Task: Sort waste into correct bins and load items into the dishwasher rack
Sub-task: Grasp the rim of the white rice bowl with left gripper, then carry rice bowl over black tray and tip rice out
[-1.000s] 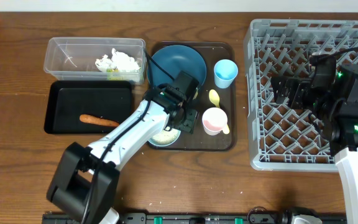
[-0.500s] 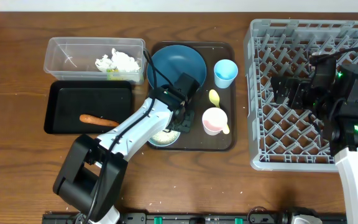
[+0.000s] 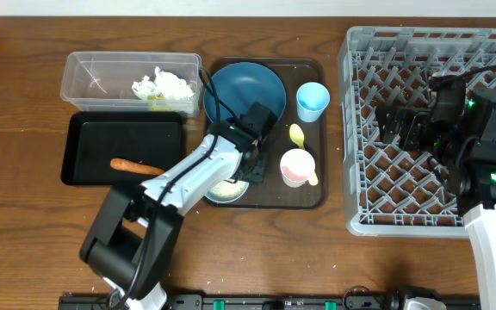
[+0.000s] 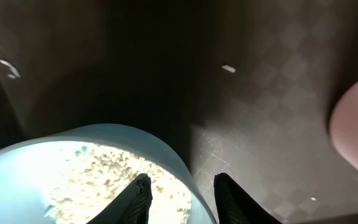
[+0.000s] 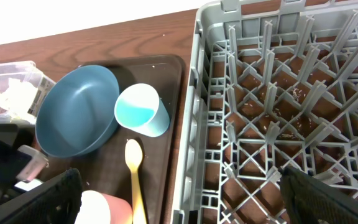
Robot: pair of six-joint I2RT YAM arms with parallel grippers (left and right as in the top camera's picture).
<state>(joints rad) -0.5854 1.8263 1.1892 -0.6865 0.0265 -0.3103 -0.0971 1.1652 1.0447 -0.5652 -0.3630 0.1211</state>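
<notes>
Pale bowl [image 4: 160,149] upright, fingers [image 4: 138,199] seemingly astride rim

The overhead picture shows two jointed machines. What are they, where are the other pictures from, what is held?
Two robot arms with two-finger grippers. One camera looks from above; one rides on each wrist. The left gripper, closing, straddles the rim of a pale blue bowl of rice on the serving tray. The right gripper hangs open, empty, over the dishwasher rack. The tray carries a blue plate, light blue cup, pink cup, yellow spoon. Napkins lie in the clear tub, a carrot stick in the black tray.
</notes>
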